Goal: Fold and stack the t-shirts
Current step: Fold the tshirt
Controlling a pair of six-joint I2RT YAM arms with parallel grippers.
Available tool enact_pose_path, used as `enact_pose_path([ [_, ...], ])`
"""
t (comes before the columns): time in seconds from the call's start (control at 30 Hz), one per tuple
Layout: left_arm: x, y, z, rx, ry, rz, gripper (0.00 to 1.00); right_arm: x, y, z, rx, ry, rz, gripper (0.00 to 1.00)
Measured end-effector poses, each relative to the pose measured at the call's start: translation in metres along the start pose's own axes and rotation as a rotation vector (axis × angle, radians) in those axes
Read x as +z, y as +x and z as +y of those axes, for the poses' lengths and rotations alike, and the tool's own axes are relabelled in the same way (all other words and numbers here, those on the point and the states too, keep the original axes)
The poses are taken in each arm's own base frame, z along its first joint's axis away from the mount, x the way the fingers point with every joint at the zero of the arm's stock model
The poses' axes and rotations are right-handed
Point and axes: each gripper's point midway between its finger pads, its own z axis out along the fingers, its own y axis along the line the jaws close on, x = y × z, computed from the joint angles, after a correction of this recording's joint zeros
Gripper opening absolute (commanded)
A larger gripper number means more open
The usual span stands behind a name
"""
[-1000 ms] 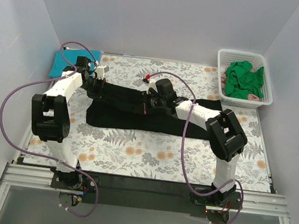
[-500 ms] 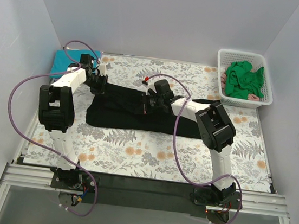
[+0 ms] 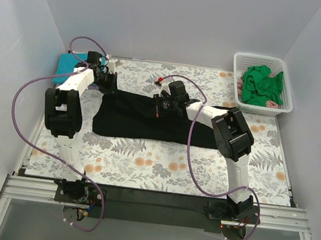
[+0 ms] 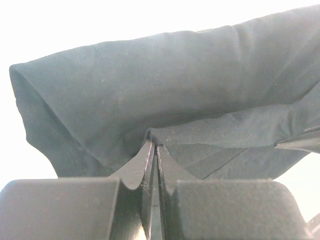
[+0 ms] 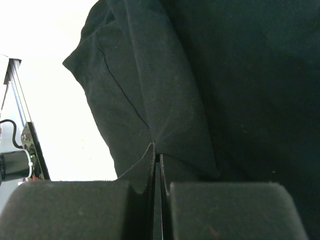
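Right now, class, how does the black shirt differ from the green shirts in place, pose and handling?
Place: the black shirt lies on the table cover; the green shirts sit in the basket. Pose: the black shirt is stretched out long; the green shirts are crumpled in a heap. Handling: the left gripper and right gripper are shut on the black shirt; nothing touches the green shirts. Both are plain, single-colour cloth.

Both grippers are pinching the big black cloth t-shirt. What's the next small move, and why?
Probably pull both grippers slightly toward the table's far side, keeping them level. The left gripper and right gripper are each shut on a fold along the far edge of the large black cloth t-shirt, which looks stretched out long on the fern-print table cover.
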Motion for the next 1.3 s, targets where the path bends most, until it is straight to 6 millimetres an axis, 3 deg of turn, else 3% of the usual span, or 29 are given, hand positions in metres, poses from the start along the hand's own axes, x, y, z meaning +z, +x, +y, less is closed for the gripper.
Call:
enact_pose_path([
  [0.27,0.004,0.015,0.000,-0.021,0.005,0.031,0.00,0.000,0.003,-0.002,0.015,-0.019,0.013,0.01],
  [0.47,-0.004,0.034,-0.007,-0.037,0.007,0.052,0.00,-0.001,0.004,0.001,0.018,-0.042,0.021,0.01],
  [0.8,-0.015,0.018,-0.012,-0.020,0.007,0.020,0.00,-0.005,0.004,0.000,0.042,-0.067,0.029,0.01],
  [1.1,-0.017,0.016,-0.014,-0.041,0.009,0.025,0.00,-0.003,0.011,-0.005,0.077,-0.085,0.050,0.01],
  [1.3,-0.005,0.013,-0.014,-0.031,0.021,0.031,0.00,-0.001,0.017,-0.009,0.106,-0.088,0.066,0.01],
])
